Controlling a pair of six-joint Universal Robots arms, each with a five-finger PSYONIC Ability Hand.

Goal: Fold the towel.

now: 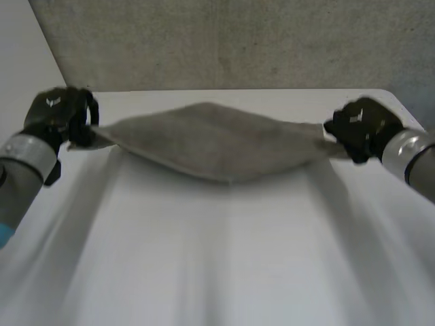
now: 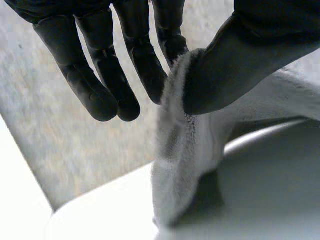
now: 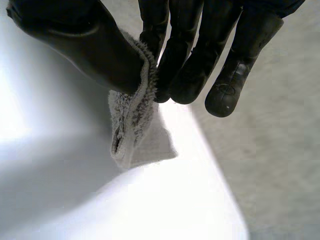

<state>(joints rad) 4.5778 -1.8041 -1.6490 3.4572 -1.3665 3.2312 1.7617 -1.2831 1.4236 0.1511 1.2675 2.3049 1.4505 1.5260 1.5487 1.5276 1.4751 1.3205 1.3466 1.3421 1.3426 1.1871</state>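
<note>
No writing can be read anywhere. The only marking is a small white mark on the back of each black hand, too small to make out.

The grey fuzzy towel is strung out sideways between the two hands, over the far part of the white table, in front of a grey speckled wall. Its ends are raised at the hands and its middle sags toward me in a shallow curve. Whether that low middle edge touches the table, I cannot tell.

The left hand has the towel's left end. In the left wrist view the thumb of that hand presses the towel's edge against the nearest of the fingers, so it is pinching the cloth. The other fingers hang straight beside it, off the towel. Below the pinch the cloth drops toward the table's rounded corner.

The right hand has the opposite end. In the right wrist view its thumb clamps the towel against the fingers. A short tuft of doubled cloth hangs out below the pinch, above the table's edge. The outermost finger sits clear of the cloth.

Both arms reach in from the near corners, grey with silver bands at the wrists.
</note>
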